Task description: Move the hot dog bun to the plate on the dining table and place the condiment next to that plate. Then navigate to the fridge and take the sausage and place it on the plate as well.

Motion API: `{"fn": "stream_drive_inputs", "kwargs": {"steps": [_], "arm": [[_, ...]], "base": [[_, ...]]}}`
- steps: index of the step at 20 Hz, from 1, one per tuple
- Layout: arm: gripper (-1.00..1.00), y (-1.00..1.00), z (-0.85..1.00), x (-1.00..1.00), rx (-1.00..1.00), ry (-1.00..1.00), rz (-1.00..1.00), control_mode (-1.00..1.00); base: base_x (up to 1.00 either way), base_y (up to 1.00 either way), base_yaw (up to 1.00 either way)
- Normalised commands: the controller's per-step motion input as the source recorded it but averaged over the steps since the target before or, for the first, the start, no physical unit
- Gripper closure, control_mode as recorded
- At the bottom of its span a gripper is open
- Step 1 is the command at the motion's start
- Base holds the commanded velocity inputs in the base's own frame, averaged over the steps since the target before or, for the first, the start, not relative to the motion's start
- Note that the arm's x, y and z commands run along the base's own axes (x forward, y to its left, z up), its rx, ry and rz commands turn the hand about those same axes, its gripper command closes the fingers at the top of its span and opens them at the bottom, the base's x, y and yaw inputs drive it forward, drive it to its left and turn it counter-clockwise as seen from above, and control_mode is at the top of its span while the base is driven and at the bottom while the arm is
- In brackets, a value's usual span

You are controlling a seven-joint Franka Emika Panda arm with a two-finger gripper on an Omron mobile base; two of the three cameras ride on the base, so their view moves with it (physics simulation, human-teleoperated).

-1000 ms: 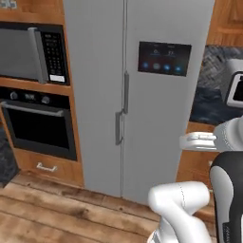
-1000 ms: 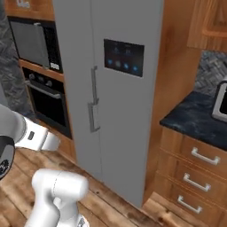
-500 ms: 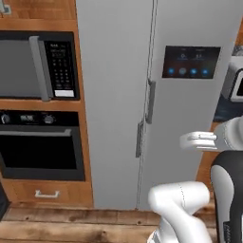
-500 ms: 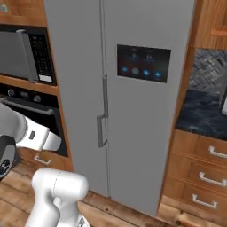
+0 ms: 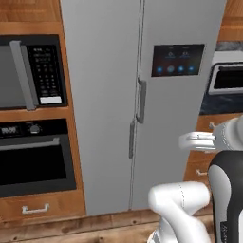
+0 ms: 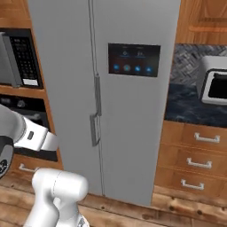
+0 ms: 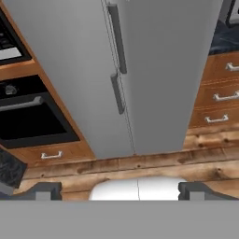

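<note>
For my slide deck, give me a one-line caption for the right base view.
Robot base facing the closed grey-silver fridge, with its door touchscreen, between the wall oven and wooden drawers.

Fridge [image 5: 142, 95] doors shut (blocks access).

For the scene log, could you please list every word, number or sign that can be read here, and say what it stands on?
No text here can be read.
Fridge door panel: blue glowing icons and faint marks, too blurred to read.
Microwave keypad: rows of tiny markings and a pale label, too small to read.
Oven control strip: nothing legible.
</note>
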Motion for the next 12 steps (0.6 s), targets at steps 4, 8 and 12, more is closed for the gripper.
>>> {"fn": "stream_drive_inputs", "kwargs": {"steps": [4,8,12], "arm": [[-1.0,0.0,0.0,0.0,0.0,0.0,0.0,1.0],[-1.0,0.0,0.0,0.0,0.0,0.0,0.0,1.0],[-1.0,0.0,0.0,0.0,0.0,0.0,0.0,1.0]], "base": [[-0.01,0.58,-0.19],[-0.28,0.38,-0.07],[-0.65,0.0,0.0]]}}
